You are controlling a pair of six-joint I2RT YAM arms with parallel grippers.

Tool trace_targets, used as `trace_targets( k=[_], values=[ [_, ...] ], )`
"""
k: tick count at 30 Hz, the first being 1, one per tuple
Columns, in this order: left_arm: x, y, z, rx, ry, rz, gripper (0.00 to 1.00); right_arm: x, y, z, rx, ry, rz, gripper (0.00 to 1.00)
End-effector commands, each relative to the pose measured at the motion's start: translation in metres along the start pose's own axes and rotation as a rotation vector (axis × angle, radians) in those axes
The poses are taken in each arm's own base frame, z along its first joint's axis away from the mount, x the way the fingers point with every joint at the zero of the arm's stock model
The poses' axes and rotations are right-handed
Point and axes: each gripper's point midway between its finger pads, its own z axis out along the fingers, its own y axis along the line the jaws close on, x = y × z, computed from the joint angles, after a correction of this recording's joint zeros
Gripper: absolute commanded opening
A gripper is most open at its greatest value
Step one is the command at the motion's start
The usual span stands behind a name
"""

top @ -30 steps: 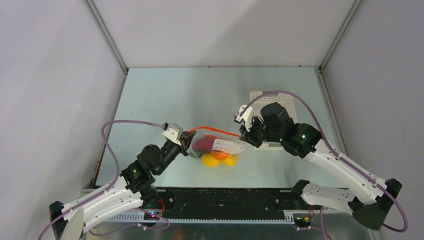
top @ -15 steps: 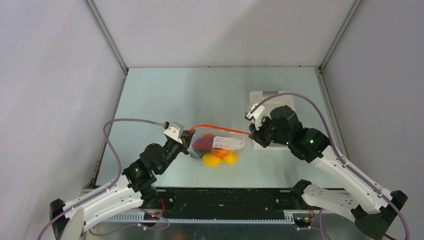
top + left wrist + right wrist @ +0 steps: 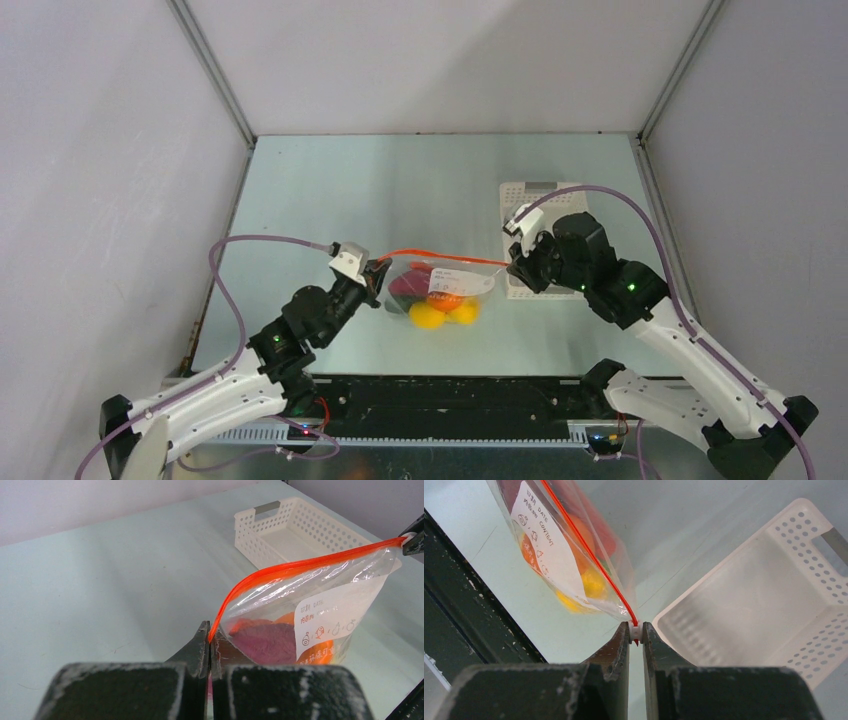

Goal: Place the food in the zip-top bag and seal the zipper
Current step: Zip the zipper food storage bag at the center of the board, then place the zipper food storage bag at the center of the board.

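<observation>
The clear zip-top bag (image 3: 440,295) hangs stretched between my two grippers above the table, its white label (image 3: 327,620) facing the left wrist camera. Inside it lies the food (image 3: 432,310): yellow lemons, an orange, a red piece and a purple piece (image 3: 265,642). The orange-red zipper (image 3: 440,258) runs taut along the top edge. My left gripper (image 3: 378,272) is shut on the zipper's left end (image 3: 212,632). My right gripper (image 3: 512,268) is shut on the small white slider (image 3: 635,631) at the zipper's right end.
A white slotted basket (image 3: 545,200) stands on the table behind and beside my right gripper, seen also as the basket (image 3: 769,605) in the right wrist view. The enclosure's grey walls rise on both sides. The black base rail (image 3: 450,395) runs along the near edge.
My right gripper has moved slightly to the right with the slider, pulling the bag's right end with it. The zipper now stretches longer and tauter. The left gripper has barely moved.
</observation>
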Motion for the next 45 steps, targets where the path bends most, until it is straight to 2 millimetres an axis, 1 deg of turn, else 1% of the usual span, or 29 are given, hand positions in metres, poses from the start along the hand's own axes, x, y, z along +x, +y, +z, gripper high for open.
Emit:
trace_targets(
  k=[1,5,8,10,11,12,13,14,15,18,22,25,28,29,30,31,32,33,34,35,37,38,39,40,41,42,43,44,45],
  values=[
    [-0.010,0.023,0.001,-0.117,-0.040,-0.008,0.00,0.011,-0.019,-0.008,0.099,0.031,0.035,0.00],
    [-0.011,0.019,0.003,-0.098,-0.045,-0.018,0.00,0.007,-0.022,-0.001,0.108,0.005,0.040,0.00],
    [-0.015,0.012,0.009,-0.074,-0.054,-0.036,0.00,-0.013,-0.020,0.008,0.086,-0.077,0.045,0.14],
    [-0.023,0.009,0.014,-0.069,-0.061,-0.050,0.00,-0.029,-0.023,0.008,0.094,-0.142,0.050,0.34],
    [-0.021,0.009,0.018,-0.074,-0.049,-0.047,0.00,-0.039,-0.025,0.007,0.106,-0.182,0.050,0.54],
    [-0.027,0.009,0.020,-0.086,-0.057,-0.057,0.00,-0.045,-0.026,0.004,0.110,-0.208,0.055,0.64],
    [-0.024,0.011,0.024,-0.102,-0.043,-0.063,0.00,-0.055,-0.027,0.000,0.116,-0.254,0.051,0.86],
    [-0.030,0.016,0.026,-0.139,-0.055,-0.077,0.00,-0.058,-0.027,-0.003,0.119,-0.271,0.055,0.93],
    [-0.026,0.019,0.031,-0.163,-0.038,-0.084,0.00,-0.064,-0.029,-0.008,0.129,-0.299,0.055,0.98],
    [-0.032,0.022,0.046,-0.181,-0.021,-0.104,0.00,-0.067,-0.034,-0.014,0.168,-0.338,0.072,0.99],
    [-0.028,0.029,0.073,-0.224,0.036,-0.121,0.00,-0.065,-0.048,-0.024,0.258,-0.364,0.112,0.99],
    [-0.024,0.054,0.089,-0.348,0.057,-0.139,0.00,-0.059,-0.052,-0.027,0.289,-0.376,0.120,0.99],
    [-0.016,0.089,0.117,-0.468,0.104,-0.190,0.00,-0.053,-0.061,-0.028,0.345,-0.380,0.139,0.99],
    [-0.023,0.094,0.126,-0.487,0.109,-0.204,0.00,-0.048,-0.064,-0.027,0.359,-0.370,0.152,0.99],
    [-0.004,0.109,0.136,-0.538,0.158,-0.222,0.00,-0.045,-0.069,-0.028,0.392,-0.366,0.165,1.00],
    [-0.011,0.115,0.144,-0.565,0.167,-0.232,0.00,-0.042,-0.072,-0.027,0.409,-0.362,0.191,1.00],
    [0.007,0.128,0.155,-0.607,0.215,-0.242,0.00,-0.039,-0.078,-0.029,0.447,-0.360,0.221,0.99],
    [0.001,0.132,0.163,-0.619,0.225,-0.253,0.00,-0.035,-0.082,-0.029,0.469,-0.353,0.238,1.00],
    [0.017,0.142,0.171,-0.646,0.266,-0.266,0.00,-0.030,-0.090,-0.032,0.515,-0.350,0.271,0.99],
    [0.023,0.146,0.182,-0.659,0.295,-0.269,0.00,-0.027,-0.093,-0.033,0.534,-0.344,0.280,1.00],
    [0.031,0.156,0.194,-0.681,0.313,-0.282,0.00,-0.019,-0.100,-0.036,0.577,-0.344,0.322,0.99],
    [0.025,0.162,0.201,-0.688,0.291,-0.289,0.00,-0.012,-0.103,-0.037,0.593,-0.345,0.342,0.99],
    [0.036,0.170,0.206,-0.706,0.309,-0.288,0.00,-0.011,-0.105,-0.041,0.607,-0.361,0.355,0.99],
    [0.032,0.174,0.212,-0.714,0.297,-0.295,0.00,-0.003,-0.107,-0.040,0.620,-0.355,0.379,0.99],
    [0.045,0.183,0.216,-0.735,0.324,-0.302,0.00,-0.001,-0.108,-0.044,0.627,-0.368,0.391,0.99],
    [0.040,0.187,0.222,-0.740,0.328,-0.311,0.00,0.008,-0.110,-0.043,0.639,-0.360,0.411,1.00],
    [0.054,0.196,0.224,-0.766,0.359,-0.325,0.00,0.009,-0.111,-0.048,0.650,-0.375,0.423,1.00],
    [0.052,0.199,0.227,-0.769,0.377,-0.336,0.00,0.017,-0.113,-0.047,0.663,-0.369,0.440,1.00],
    [0.062,0.207,0.228,-0.791,0.401,-0.354,0.00,0.019,-0.115,-0.052,0.675,-0.383,0.453,1.00]
  ],
)
